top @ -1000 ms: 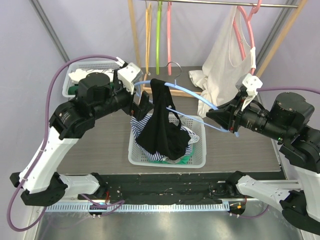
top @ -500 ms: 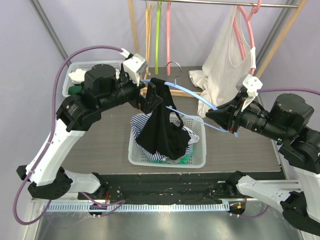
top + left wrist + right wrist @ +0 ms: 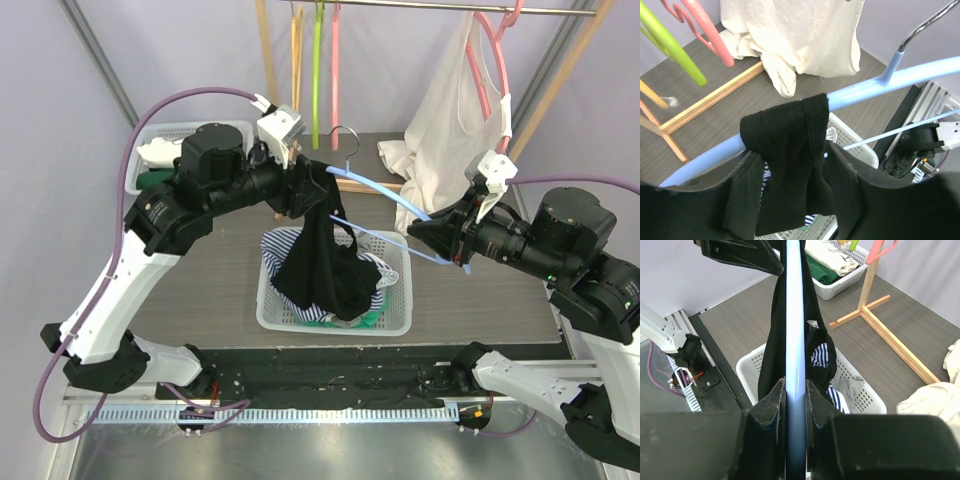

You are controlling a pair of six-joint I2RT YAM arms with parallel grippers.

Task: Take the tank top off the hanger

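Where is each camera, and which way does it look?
Top view: high behind the arms, looking down at the table; both arms, left pincer by the tank top, right pincer on the hanger.
Left wrist: on the left arm, facing the tank top on the hanger; its fingers show below.
Right wrist: on the right arm, looking along the hanger to the basket; its fingers grip it.
All share hanger and tank top.

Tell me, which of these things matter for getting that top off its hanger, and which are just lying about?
In the job: black tank top, blue hanger, left pincer, right pincer.

Lying about: white laundry basket, cream garment, green hanger, wooden rack.
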